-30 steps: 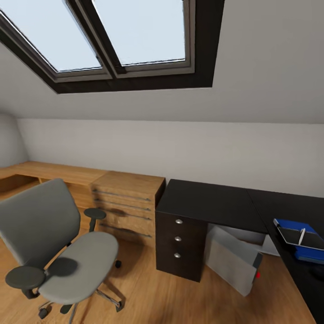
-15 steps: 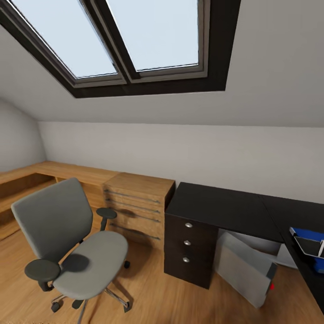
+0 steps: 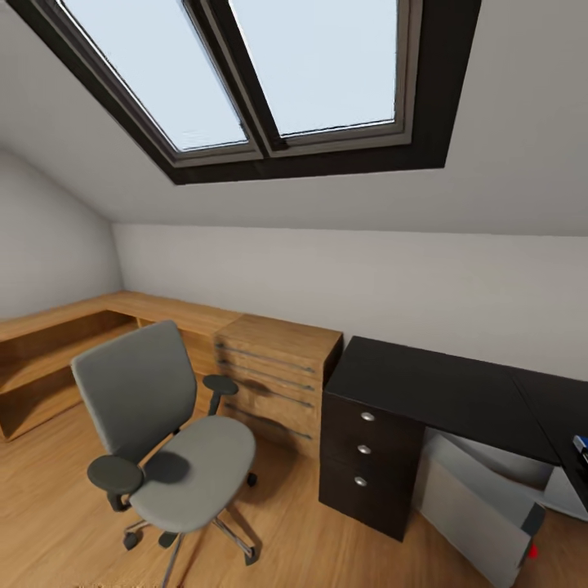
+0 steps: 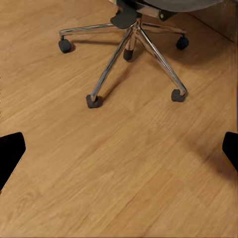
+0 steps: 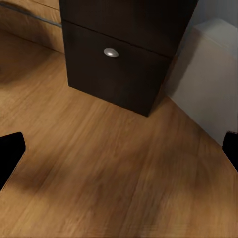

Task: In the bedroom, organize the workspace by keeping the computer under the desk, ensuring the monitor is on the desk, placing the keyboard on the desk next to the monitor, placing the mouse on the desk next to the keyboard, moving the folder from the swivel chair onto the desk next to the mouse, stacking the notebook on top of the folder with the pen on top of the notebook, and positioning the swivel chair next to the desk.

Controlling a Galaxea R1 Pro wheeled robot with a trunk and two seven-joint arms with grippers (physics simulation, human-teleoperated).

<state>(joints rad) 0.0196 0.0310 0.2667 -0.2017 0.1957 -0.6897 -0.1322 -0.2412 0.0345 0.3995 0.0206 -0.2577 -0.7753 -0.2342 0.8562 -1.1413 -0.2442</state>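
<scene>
The swivel chair (image 3: 175, 445) stands on the wood floor, left of the desk, with its grey seat bare. Its chrome base (image 4: 133, 47) is in the left wrist view, beyond my open left gripper (image 4: 119, 151). The black desk (image 3: 437, 392) has three knobbed drawers (image 5: 116, 62). The pale computer (image 3: 478, 506) leans under the desk, and its side (image 5: 213, 79) is near my open right gripper (image 5: 119, 151). A blue sliver of the folder (image 3: 581, 443) lies at the desk's right edge. The monitor, keyboard, mouse, notebook and pen are out of view.
A light wooden drawer chest (image 3: 278, 380) stands between the chair and the desk. A low wooden shelf unit (image 3: 57, 343) runs along the left wall. Dark-framed skylights (image 3: 245, 73) sit in the sloped ceiling. Wood floor (image 3: 49, 506) lies in front of the chair.
The head camera has swung left, so the whole scene has shifted right. The folder on the desk is now almost out of frame. The chair itself has not visibly moved.
</scene>
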